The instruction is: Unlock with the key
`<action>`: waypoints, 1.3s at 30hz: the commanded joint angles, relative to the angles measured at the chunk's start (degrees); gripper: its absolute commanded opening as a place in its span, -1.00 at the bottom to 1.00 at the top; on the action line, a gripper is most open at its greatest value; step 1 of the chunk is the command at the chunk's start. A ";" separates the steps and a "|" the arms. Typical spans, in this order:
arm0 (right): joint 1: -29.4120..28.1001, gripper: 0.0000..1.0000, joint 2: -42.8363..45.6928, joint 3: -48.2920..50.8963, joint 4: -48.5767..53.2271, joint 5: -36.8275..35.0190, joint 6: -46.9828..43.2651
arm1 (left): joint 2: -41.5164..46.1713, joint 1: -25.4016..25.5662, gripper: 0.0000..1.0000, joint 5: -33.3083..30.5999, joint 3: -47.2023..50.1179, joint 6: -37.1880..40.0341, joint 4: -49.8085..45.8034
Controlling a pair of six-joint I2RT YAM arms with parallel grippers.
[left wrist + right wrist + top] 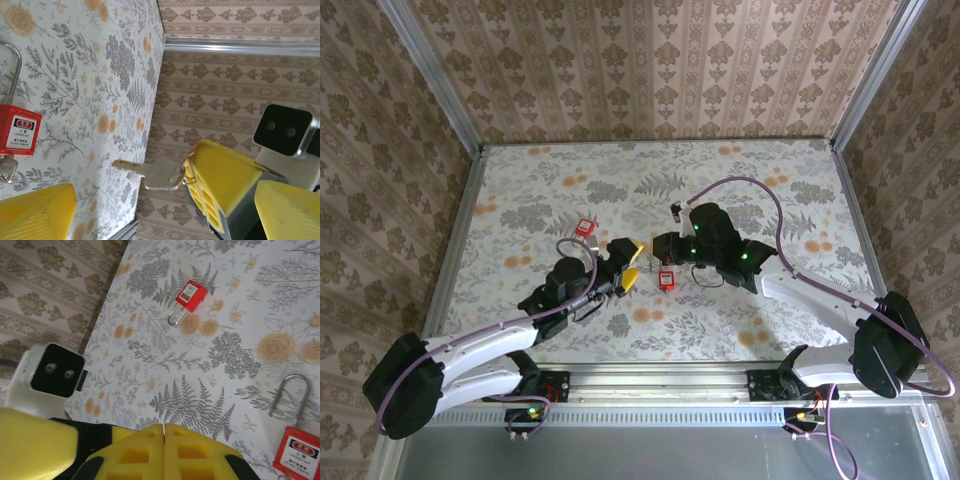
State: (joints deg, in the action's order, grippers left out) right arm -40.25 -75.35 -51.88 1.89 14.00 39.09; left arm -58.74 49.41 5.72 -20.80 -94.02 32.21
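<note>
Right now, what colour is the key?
Plain silver key, clearest in the left wrist view.

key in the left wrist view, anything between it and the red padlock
Nothing visible. The key, pinched in the shut right hand, has only bare table between its tip and the red padlock. A yellow finger of the open left hand sits lower in that view, off the line.

silver key [150, 174] held horiz in air, red padlock [18, 134] flat nearby, 2nd red padlock [191, 294] further off
</note>
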 commanded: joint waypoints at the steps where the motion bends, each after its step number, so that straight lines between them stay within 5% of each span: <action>1: -1.37 -1.00 0.33 1.61 -6.82 -0.29 1.46 | -1.46 -0.32 0.86 -1.58 1.79 -6.30 5.33; 20: -6.85 -1.00 -3.11 5.53 -18.43 -0.55 4.83 | -19.29 0.62 0.81 -1.61 2.82 -14.69 30.59; 39: -9.50 -1.00 -0.25 10.46 -19.69 -2.18 6.55 | -17.90 -1.17 0.44 -2.51 4.27 -12.79 31.76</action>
State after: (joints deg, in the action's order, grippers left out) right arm -49.19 -77.03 -42.59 -17.85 12.05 46.28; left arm -78.63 48.69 2.33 -17.21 -108.22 62.17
